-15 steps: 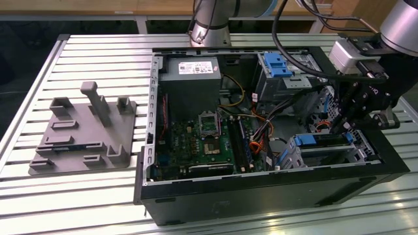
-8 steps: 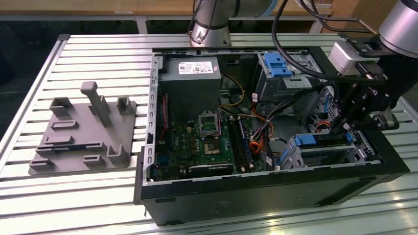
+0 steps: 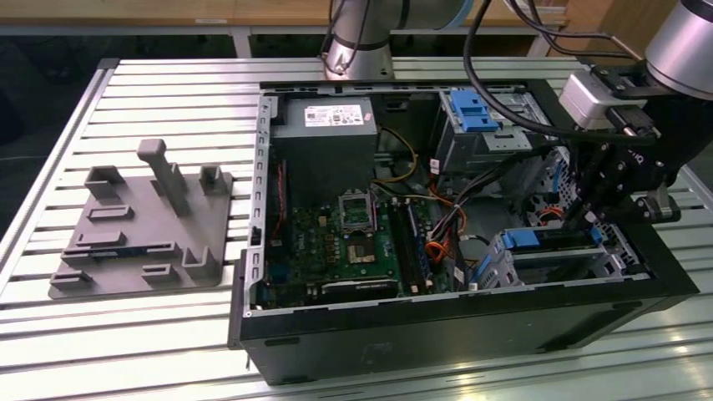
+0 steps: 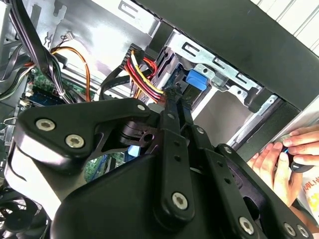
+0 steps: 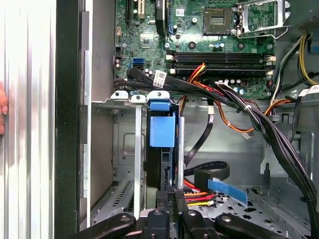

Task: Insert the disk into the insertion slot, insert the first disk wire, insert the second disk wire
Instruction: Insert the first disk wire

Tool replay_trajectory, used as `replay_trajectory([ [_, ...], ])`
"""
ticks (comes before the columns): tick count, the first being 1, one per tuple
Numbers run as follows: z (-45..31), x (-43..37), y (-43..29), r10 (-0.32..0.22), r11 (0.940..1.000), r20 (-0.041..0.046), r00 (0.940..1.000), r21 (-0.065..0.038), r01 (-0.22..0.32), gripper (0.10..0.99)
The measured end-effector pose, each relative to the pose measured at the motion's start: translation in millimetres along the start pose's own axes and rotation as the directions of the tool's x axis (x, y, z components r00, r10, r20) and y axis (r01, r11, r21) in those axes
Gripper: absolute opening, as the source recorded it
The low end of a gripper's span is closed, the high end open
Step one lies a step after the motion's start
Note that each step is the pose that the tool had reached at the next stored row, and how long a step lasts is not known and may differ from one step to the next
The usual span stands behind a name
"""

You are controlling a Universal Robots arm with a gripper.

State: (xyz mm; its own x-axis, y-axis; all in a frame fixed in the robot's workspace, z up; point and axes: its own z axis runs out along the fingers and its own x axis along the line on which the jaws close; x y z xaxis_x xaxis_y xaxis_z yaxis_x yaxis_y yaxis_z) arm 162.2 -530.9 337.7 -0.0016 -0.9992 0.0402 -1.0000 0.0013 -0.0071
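The disk, in its blue carrier, sits inside the insertion slot, a silver cage at the case's front on the exterior view's right. Both wrist views show it edge-on, with the blue carrier tab between the cage walls. My gripper reaches down into the case just behind the disk. Its two fingers are drawn close together on the end of a red, yellow and black disk wire. A black cable with a blue flat end lies loose beside it.
A taller cage with a blue latch, the power supply and the motherboard are inside the case. Cable bundles cross near the gripper. A grey fixture plate lies on the slatted table. A person's hand rests outside the case wall.
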Motion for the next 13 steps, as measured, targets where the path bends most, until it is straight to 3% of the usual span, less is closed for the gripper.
replay_trajectory([
  [13,3.8,-0.1,0.1,0.000,1.0000,-0.0067,1.0000,0.000,0.000,0.165],
])
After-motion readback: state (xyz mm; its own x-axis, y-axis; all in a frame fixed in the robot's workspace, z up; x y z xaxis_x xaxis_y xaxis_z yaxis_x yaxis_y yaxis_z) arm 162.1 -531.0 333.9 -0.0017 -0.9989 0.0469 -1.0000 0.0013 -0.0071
